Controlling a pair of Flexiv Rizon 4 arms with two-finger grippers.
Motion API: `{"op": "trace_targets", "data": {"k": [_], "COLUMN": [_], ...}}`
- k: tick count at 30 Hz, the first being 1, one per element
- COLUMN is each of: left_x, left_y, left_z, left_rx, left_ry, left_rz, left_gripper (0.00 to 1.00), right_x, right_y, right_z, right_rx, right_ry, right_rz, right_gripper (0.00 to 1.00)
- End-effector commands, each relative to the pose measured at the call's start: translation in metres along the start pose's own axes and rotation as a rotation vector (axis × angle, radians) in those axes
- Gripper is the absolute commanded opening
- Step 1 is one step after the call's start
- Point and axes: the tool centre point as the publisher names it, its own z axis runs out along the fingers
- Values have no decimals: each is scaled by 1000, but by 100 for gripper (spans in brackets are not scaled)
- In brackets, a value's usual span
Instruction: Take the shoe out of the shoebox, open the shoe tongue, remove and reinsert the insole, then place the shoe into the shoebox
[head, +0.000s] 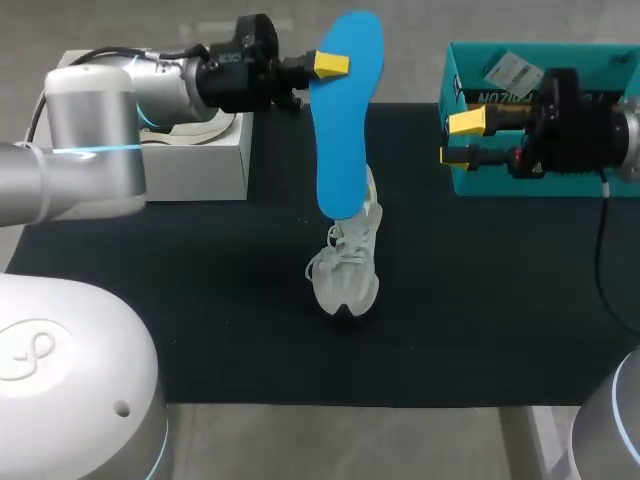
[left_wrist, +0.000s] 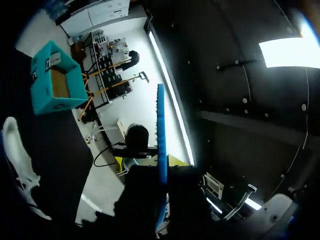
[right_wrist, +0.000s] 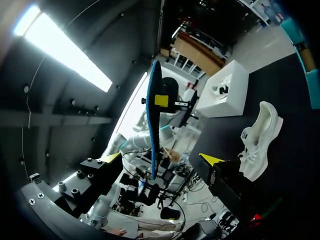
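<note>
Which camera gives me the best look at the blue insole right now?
Head view: the insole shows its broad blue face, held up above the table by the left gripper. Both wrist views catch it only edge-on.

Black-topped table with three things on it.
A pale shoe lies near the middle, well apart from both boxes. A white box sits at the far left corner, and a teal shoebox, open at the top, sits at the far right.
</note>
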Motion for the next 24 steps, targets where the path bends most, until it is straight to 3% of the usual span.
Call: {"op": "trace_targets", "data": {"k": [1, 7, 12, 16, 24], "left_x": [1, 1, 1, 0, -7], "left_y": [5, 5, 5, 6, 5], "left_z": [1, 1, 1, 10, 19], "left_rx": [194, 194, 194, 252, 317], "left_ry": [32, 32, 32, -141, -312], "left_rz": [-710, -710, -710, -591, -383], "left_gripper": [0, 0, 0, 0, 0], "right_x": [8, 21, 22, 20, 18], "right_y": [-6, 0, 4, 6, 11], "right_z": [-3, -6, -7, -7, -10], "right_rx": [-82, -121, -66, -30, 50], "right_ry": [-4, -5, -23, -31, -65], "right_rz": [-28, -74, -69, -46, -6], "right_gripper": [100, 100, 100, 100, 100]}}
